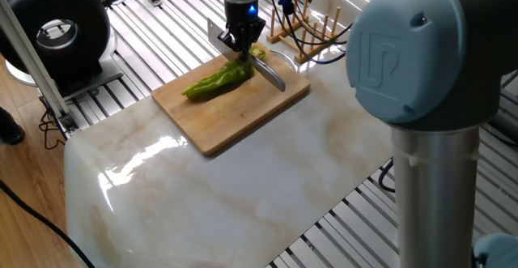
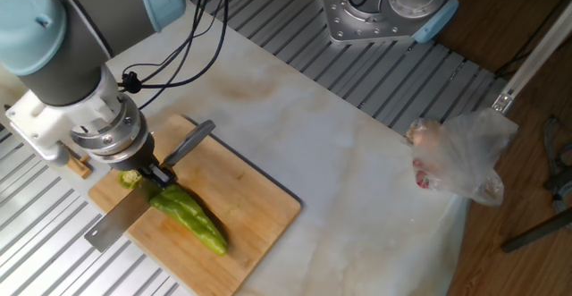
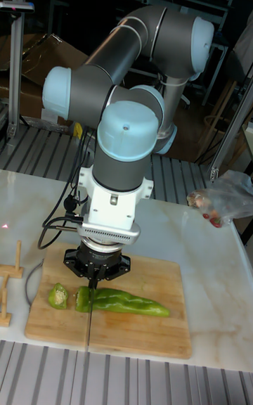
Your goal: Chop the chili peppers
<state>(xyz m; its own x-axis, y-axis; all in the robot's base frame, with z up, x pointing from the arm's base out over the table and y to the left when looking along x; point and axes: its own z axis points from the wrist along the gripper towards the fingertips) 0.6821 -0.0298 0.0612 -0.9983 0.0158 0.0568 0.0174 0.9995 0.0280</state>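
Chopping is shown at an early stage. A long, wrinkled, light-green chili pepper (image 3: 126, 302) is laid lengthwise on a rectangular wooden cutting board (image 1: 243, 118), which rests on a pale marble-patterned table (image 1: 243, 187). The black two-finger tool (image 3: 96, 273) is seen clenched on the handle of a steel kitchen knife (image 2: 121, 221), whose flat grey blade is carried across the pepper near its thick stem end; in the tall fixed view the blade appears edge-on as a thin line running down to the board's near edge.

Work completed, as far as can be judged: one short end piece (image 3: 59, 297) lies apart from the pepper on the board, and a second cut appears to be in hand, a narrow dark gap being visible between a small slice (image 3: 83, 299) and the main body. Whether this slice is fully severed cannot be told.

Work remaining: nearly the whole length of the pepper, down to its tapered tip, is uncut. Many further strokes would be needed, the blade being shifted stepwise toward the tip.

Also visible: a wooden peg rack (image 1: 312, 29) behind the board, and a crumpled clear plastic bag (image 2: 460, 157) with reddish contents at the far side of the table, well apart from the board.
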